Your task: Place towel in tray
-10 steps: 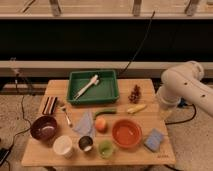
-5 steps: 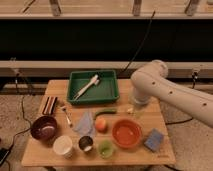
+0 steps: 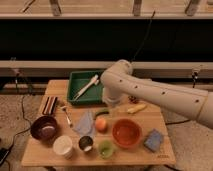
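1. Whether our gripper (image 3: pixel 111 103) is spread or closed, we cannot tell; it hangs under the white arm (image 3: pixel 150 92), over the wooden table (image 3: pixel 160 120), just in front of the green tray (image 3: pixel 77 79).
2. We see the bluish towel (image 3: pixel 85 123) lying crumpled on the table, outside the tray, between a spoon (image 3: pixel 66 116) and an orange fruit (image 3: pixel 101 124).
3. We see a white utensil (image 3: pixel 86 87) lying diagonally inside the tray.

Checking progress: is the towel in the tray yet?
Out. The towel lies on the table, in front of the green tray. The tool hangs by the tray's near corner.
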Controlling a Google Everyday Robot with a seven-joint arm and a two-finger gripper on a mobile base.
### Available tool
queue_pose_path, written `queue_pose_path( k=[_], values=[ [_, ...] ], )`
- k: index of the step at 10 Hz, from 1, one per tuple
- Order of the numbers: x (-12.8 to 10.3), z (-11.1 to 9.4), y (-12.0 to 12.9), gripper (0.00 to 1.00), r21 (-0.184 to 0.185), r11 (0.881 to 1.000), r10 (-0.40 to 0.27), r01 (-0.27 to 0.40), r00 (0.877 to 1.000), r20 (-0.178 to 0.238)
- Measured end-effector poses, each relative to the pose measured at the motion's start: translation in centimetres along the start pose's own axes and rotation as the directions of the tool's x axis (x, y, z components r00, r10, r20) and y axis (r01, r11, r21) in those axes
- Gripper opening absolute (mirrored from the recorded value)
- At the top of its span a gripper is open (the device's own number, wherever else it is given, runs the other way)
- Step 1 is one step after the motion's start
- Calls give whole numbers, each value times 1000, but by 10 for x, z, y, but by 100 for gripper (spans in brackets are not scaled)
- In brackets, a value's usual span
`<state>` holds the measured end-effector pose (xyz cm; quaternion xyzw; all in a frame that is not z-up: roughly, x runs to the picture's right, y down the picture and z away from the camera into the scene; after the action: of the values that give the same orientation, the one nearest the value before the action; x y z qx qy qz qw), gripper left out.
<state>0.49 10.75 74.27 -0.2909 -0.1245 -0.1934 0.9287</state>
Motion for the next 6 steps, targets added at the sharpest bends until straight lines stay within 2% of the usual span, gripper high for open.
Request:
queue_pose_path(
  k=[4,6],
  values=[
    [-44,52,-20,65,-51,989,-136,139,989,52],
    [-54,63,-24,65,-75,984,-157,162,985,66]
  ],
)
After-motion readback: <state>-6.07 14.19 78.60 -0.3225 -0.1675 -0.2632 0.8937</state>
